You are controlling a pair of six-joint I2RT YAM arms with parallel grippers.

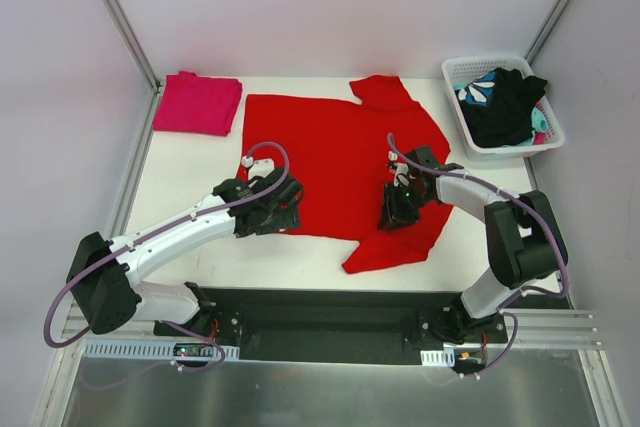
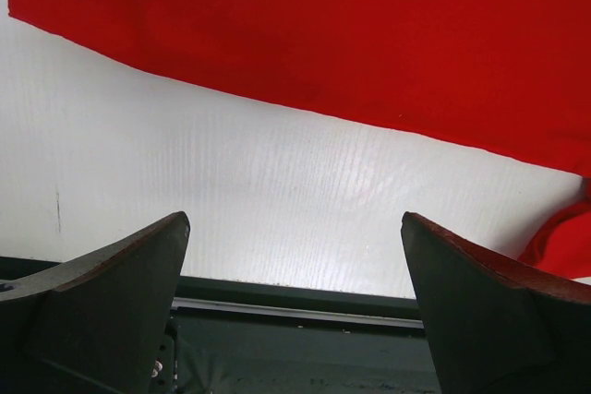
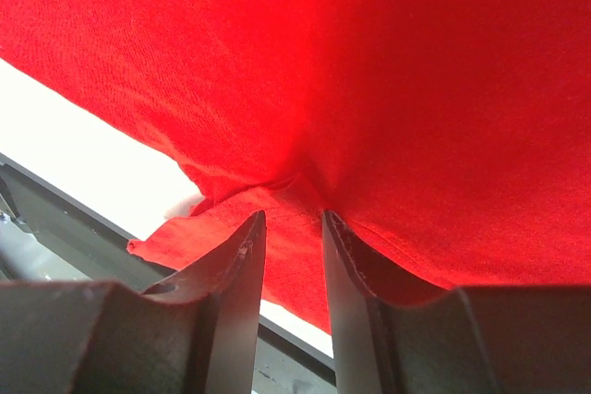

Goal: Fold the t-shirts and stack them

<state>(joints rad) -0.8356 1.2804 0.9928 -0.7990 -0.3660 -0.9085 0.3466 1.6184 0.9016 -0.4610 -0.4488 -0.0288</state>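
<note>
The red t-shirt [image 1: 330, 157] lies spread flat on the white table [image 1: 190, 187], one sleeve toward the front right. A magenta-pink t-shirt [image 1: 198, 103] lies folded at the back left. My left gripper [image 1: 285, 209] hovers open at the red shirt's near hem; in the left wrist view its jaws [image 2: 295, 219] stand wide with nothing but bare table between them, and the red t-shirt [image 2: 369, 34] lies beyond. My right gripper [image 1: 398, 209] is down on the shirt by the right sleeve. Its jaws [image 3: 293, 214] are narrowed but apart, tips against a pucker of the red t-shirt [image 3: 369, 71].
A white basket [image 1: 470, 132] at the back right holds a black garment [image 1: 505, 107] and a teal-and-white one [image 1: 472, 92]. The black base rail [image 1: 320, 307] runs along the table's near edge. Grey walls close in both sides.
</note>
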